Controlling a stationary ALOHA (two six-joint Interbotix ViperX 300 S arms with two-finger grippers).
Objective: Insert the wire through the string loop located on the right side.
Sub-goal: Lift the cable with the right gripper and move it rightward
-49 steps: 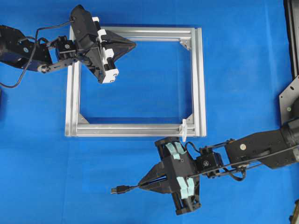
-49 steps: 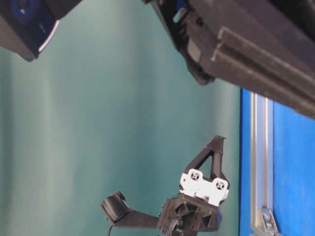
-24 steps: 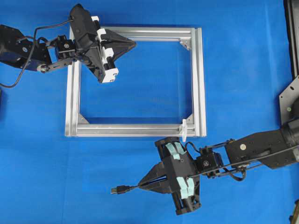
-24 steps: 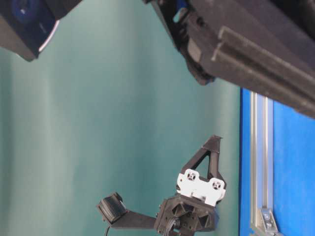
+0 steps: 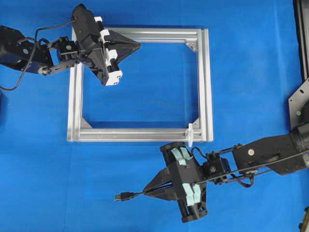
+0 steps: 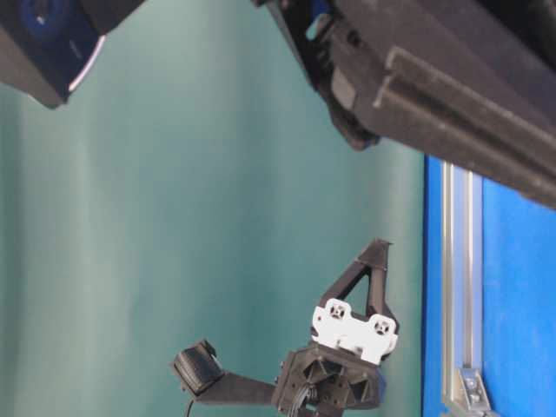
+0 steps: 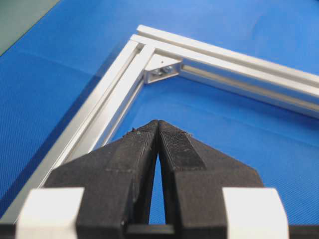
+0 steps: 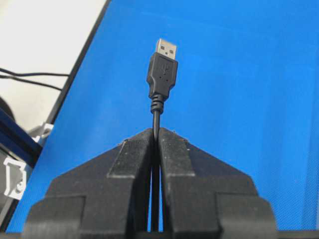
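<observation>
My right gripper [image 5: 146,192] is shut on the wire [image 5: 136,194], a thin black cable whose USB plug [image 5: 123,196] sticks out to the left past the fingertips. From the right wrist the plug [image 8: 162,69] points straight ahead over blue cloth, with the cable pinched at the right gripper [image 8: 156,131]. The string loop [image 5: 190,135], a small white upright tab, stands on the bottom rail of the silver frame [image 5: 205,87] near its right corner, above and right of the plug. My left gripper [image 5: 138,46] is shut and empty over the frame's top left; its left gripper tips [image 7: 158,124] meet.
The frame lies on a blue cloth. Black cables trail from both arms. A dark stand [image 5: 300,101] sits at the right edge. In the table-level view the left arm [image 6: 347,347] hangs above the frame rail [image 6: 458,287] before a green wall.
The left gripper has shifted slightly in the table-level view over the last second. The right gripper and the wire stay in place.
</observation>
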